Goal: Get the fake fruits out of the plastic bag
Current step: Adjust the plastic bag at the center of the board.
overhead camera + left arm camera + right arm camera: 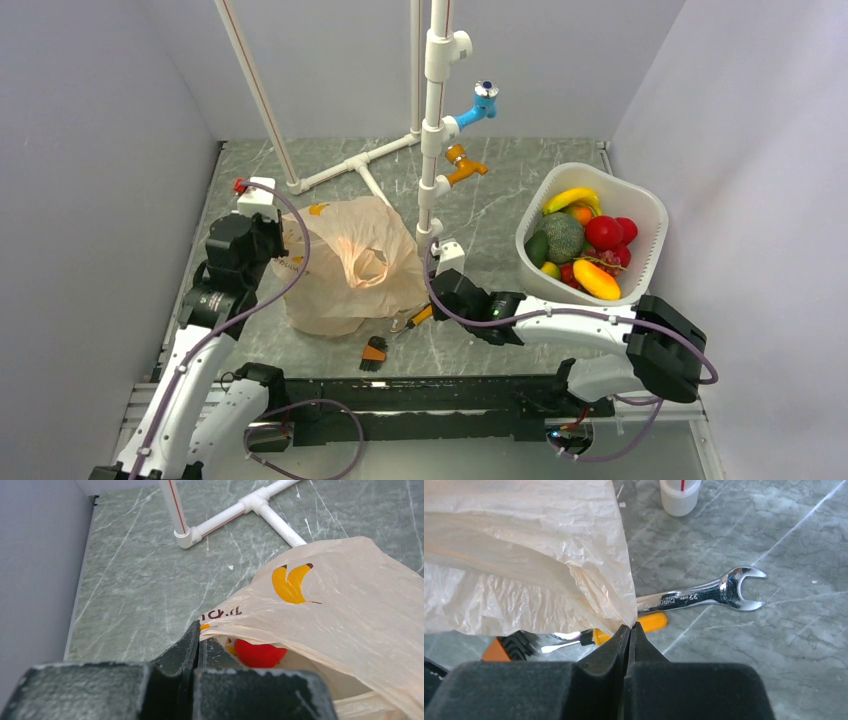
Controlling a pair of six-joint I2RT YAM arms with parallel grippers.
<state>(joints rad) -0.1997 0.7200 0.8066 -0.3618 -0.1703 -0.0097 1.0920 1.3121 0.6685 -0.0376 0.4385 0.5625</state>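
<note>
The peach plastic bag (pixel 355 265) lies crumpled on the table between my two arms, its mouth lifted at both sides. My left gripper (pixel 199 629) is shut on the bag's left edge (pixel 320 610). Under that raised edge a red fake fruit (pixel 259 653) shows inside the bag. My right gripper (pixel 629 627) is shut on the bag's right corner (pixel 524 555) and holds it off the table. Other fruits in the bag are hidden.
A white basket (pixel 640 205) with banana, melon and several other fruits stands at the right. A white pipe stand (pixel 432 130) with blue and orange taps rises behind the bag. A wrench (pixel 709 592), an orange-handled screwdriver (pixel 624 629) and an orange-black tool (pixel 374 352) lie near the front.
</note>
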